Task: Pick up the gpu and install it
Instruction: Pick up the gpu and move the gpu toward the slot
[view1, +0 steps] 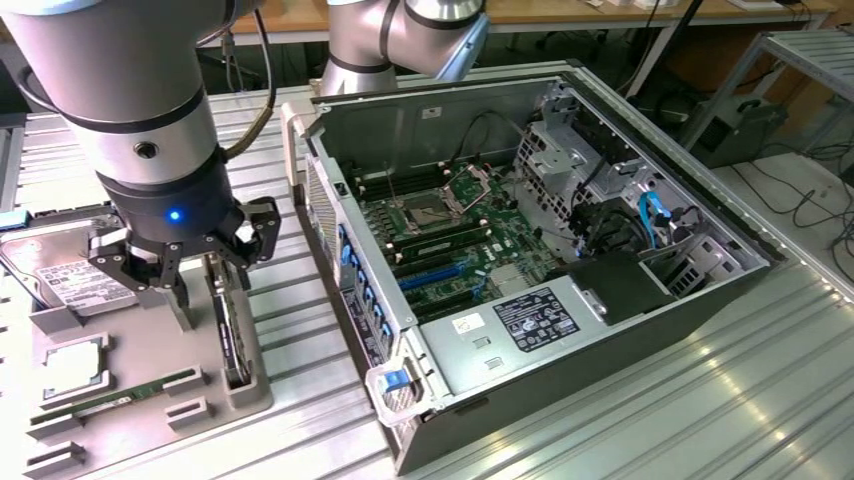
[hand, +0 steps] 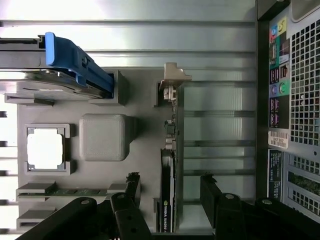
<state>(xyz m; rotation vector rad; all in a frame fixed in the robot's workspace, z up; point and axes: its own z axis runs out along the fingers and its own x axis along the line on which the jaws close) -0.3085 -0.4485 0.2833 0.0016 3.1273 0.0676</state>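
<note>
The gpu is a thin dark card standing on edge in a slot of the grey parts tray, at the exterior view's left. In the wrist view the gpu shows edge-on, its silver end bracket at the far end. My gripper hangs just above the card, open. Seen from the wrist, the gripper has one black finger on each side of the card, both fingers apart from it. Nothing is held.
On the same tray lie a hard drive with a blue caddy, a processor and a green memory stick. The open computer case stands on the ribbed metal table beside the tray, motherboard exposed.
</note>
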